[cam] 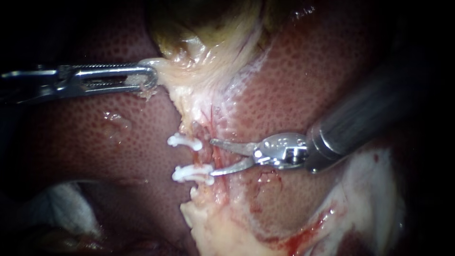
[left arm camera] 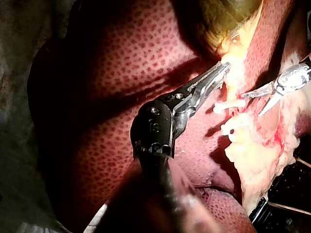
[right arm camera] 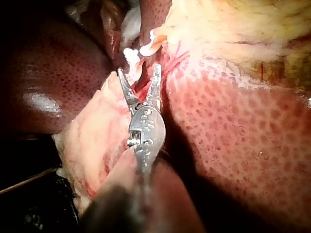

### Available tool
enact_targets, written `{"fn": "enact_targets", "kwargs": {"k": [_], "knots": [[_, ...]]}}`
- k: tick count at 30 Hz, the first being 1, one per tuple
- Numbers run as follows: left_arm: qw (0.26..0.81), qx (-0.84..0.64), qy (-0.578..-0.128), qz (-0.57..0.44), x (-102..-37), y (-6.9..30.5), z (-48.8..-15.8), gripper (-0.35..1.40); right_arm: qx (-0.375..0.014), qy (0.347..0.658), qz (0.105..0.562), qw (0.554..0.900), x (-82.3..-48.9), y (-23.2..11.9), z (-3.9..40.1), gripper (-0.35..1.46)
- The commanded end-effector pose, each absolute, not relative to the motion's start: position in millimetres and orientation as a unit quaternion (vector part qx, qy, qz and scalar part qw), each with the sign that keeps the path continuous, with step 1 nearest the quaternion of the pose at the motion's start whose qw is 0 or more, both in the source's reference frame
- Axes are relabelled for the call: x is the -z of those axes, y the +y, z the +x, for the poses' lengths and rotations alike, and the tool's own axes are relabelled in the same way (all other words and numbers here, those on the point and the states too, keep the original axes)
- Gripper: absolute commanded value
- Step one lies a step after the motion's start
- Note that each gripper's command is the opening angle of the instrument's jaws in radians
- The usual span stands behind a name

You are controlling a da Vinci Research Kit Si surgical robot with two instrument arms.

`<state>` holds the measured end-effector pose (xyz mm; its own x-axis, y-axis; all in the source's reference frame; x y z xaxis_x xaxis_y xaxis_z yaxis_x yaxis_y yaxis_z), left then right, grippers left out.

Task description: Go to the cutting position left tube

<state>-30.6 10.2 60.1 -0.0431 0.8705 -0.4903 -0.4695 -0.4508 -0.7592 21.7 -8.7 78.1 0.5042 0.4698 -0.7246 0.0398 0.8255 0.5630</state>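
The gallbladder [cam: 199,28] runs off the far edge. The left instrument [cam: 152,78] has its shaft cut off at the left; the right instrument [cam: 211,157] has its shaft blurring into darkness far right.

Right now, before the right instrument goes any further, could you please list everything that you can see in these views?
dark red speckled liver: one, dark red, beneath everything else.
yellow-green gallbladder: one, yellow-green, past the left instrument's tip.
pale fatty tissue strip: one, cream, running from the gallbladder across the liver.
pinkish tube: one, pink, within the strip.
white plastic clips: two, white, across the tube, apart.
white cloth: one, white, dim, beside the liver's edge.
left instrument: one, silver, jaws shut on the strip by the gallbladder.
right instrument: one, silver, jaws open, tips at the tube between the clips.
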Motion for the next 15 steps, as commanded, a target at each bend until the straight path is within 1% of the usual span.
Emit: {"fn": "enact_targets", "kwargs": {"k": [1, 7, 15], "knots": [[0.483, -0.693, -0.202, -0.495, -60.0, 10.2, -30.6, -0.35, -0.130, 0.475, 0.269, 0.828, -78.4, -8.9, 22.1, 1.43], [0.484, -0.693, -0.202, -0.495, -59.9, 10.1, -30.6, -0.35, -0.140, 0.460, 0.287, 0.828, -79.9, -9.6, 23.2, 1.43], [0.484, -0.693, -0.201, -0.495, -60.0, 10.1, -30.7, -0.35, -0.139, 0.462, 0.317, 0.817, -79.9, -9.7, 23.8, 1.43]]}}
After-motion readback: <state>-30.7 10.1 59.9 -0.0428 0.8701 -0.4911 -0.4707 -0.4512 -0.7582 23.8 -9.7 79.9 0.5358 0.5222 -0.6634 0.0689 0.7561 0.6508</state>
